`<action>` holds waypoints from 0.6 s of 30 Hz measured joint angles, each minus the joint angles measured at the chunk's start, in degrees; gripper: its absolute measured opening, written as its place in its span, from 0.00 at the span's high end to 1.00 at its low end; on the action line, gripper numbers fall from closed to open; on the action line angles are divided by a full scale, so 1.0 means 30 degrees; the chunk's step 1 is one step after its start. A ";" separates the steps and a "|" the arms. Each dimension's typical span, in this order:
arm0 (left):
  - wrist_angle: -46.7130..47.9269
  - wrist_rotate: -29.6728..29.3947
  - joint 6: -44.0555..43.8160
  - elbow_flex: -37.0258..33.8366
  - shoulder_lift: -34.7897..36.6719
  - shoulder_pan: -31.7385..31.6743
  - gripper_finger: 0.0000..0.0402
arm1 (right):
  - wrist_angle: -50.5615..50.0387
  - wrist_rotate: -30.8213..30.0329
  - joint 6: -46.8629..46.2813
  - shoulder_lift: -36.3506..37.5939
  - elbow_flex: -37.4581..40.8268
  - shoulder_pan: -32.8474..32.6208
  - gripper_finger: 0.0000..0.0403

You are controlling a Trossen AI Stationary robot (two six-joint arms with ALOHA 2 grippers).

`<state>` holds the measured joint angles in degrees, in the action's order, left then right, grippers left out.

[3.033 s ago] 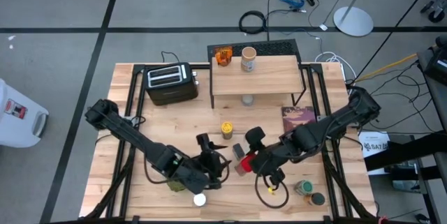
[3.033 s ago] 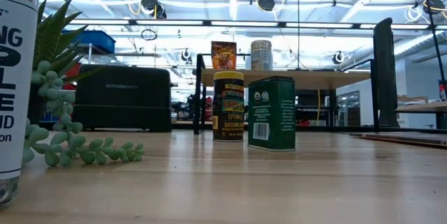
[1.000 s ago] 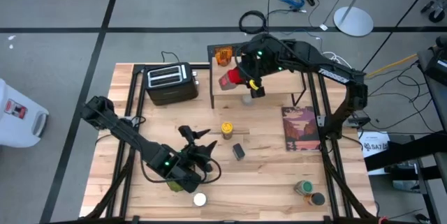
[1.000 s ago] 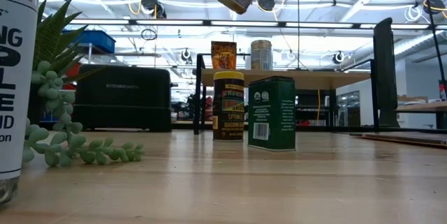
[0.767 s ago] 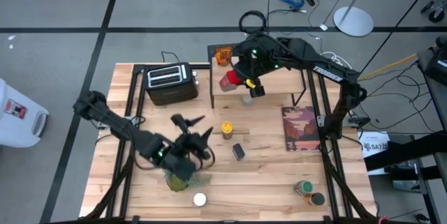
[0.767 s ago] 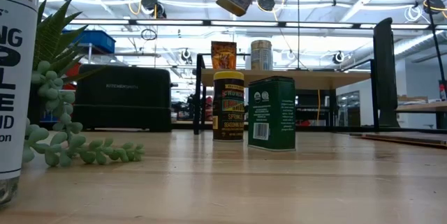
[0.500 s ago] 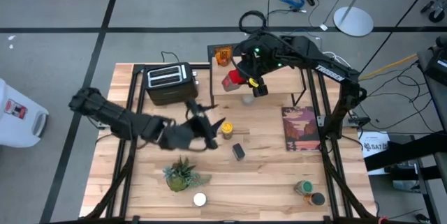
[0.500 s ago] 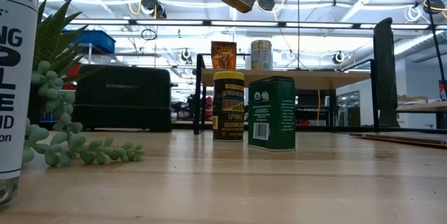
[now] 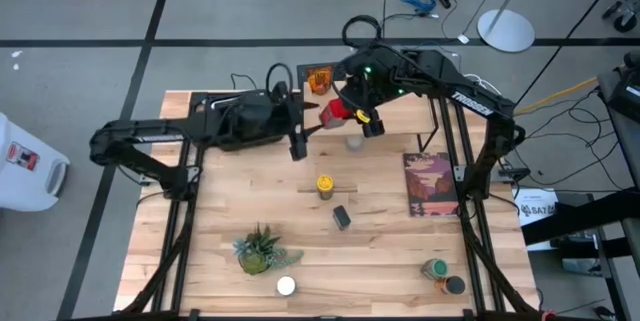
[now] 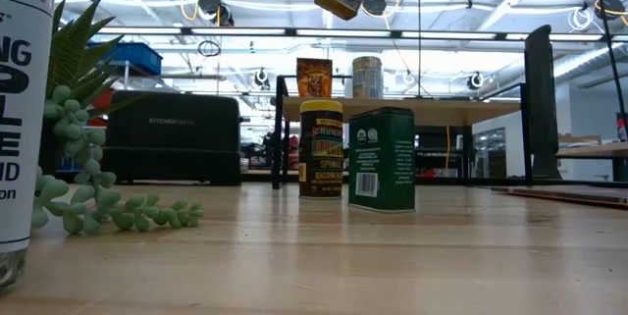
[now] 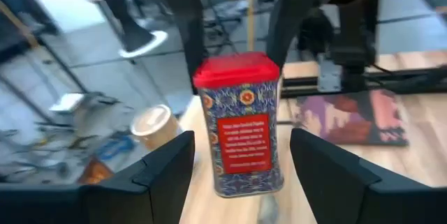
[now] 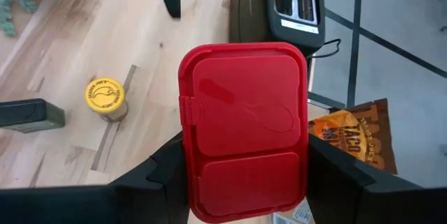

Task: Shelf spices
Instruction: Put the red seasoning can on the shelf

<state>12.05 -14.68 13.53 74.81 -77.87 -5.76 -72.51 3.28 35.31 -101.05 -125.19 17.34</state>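
The right gripper (image 9: 352, 116) clamps the red tin (image 9: 335, 112) between its fingers, long axis tilted, above the shelf (image 9: 400, 111); the left gripper (image 9: 297, 144), fingers spread and empty, faces it nearby

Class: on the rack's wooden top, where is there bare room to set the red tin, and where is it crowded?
The shelf is bare across its middle and right end. Its back-left corner is crowded: orange taco seasoning packet, tan-lidded jar, and both claws, the right claw holding the red tin, the left claw alongside.
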 joint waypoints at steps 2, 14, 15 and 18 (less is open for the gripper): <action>0.0391 0.1728 -0.0285 -0.0001 -0.0025 -0.0767 0.39 | 0.0153 0.0009 0.0083 -0.0152 0.0007 0.0108 0.51; 0.0261 0.3254 -0.0192 0.0007 -0.0784 -0.2379 0.39 | 0.1021 -0.0180 0.0540 -0.1715 0.0022 0.0861 0.51; 0.0322 0.3212 -0.0193 0.0015 -0.1004 -0.2480 0.39 | 0.1026 -0.0200 0.0584 -0.1807 0.0036 0.0899 0.51; 0.0356 0.2795 -0.0251 0.0029 -0.1538 -0.2740 0.39 | 0.0862 -0.0527 0.0635 -0.2023 0.0051 0.0922 0.51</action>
<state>13.12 -6.30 12.78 74.89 -82.48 -13.98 -69.92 1.70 37.21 -107.12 -125.03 20.10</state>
